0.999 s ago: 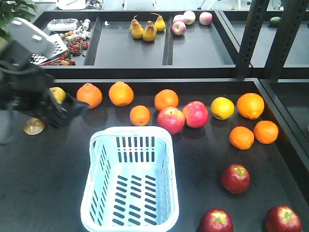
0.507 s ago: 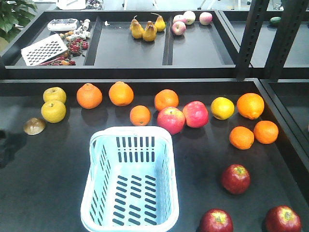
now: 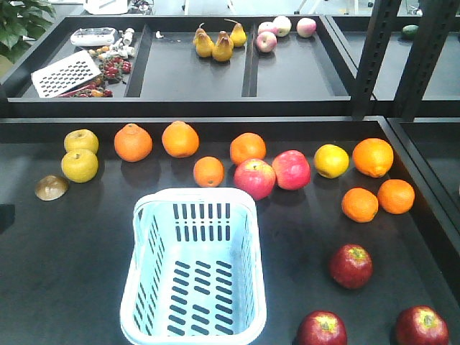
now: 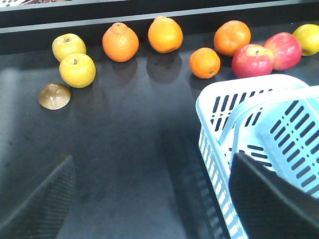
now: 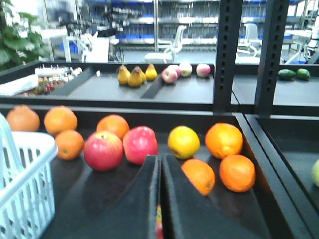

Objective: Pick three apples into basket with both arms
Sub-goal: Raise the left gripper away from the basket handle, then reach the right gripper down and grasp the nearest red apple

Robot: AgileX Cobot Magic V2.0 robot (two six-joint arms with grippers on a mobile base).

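The three dark apples (image 3: 351, 265) sit on the surface (image 3: 72, 273) at three to four o'clock of the basket (image 3: 195, 195), which holds nothing yet. The right end effector (image 5: 160, 159), fingers together, looks best placed: spread them first, come down over one apple, close at its widest. The left end effector (image 4: 152, 159), fingers apart, hangs at the basket's nine o'clock.

Front view: bottom edge clips the basket (image 3: 259, 309), the middle apple (image 3: 321, 329) and the right apple (image 3: 421, 325). Left wrist: left gripper (image 4: 152, 164) finger (image 4: 269, 204), blurred, hides part of the basket's near side. Right wrist, soft focus: basket cut off at 8 o'clock; red-yellow sliver (image 5: 159, 226) at 6 o'clock behind the right gripper (image 5: 160, 162), possibly an apple.
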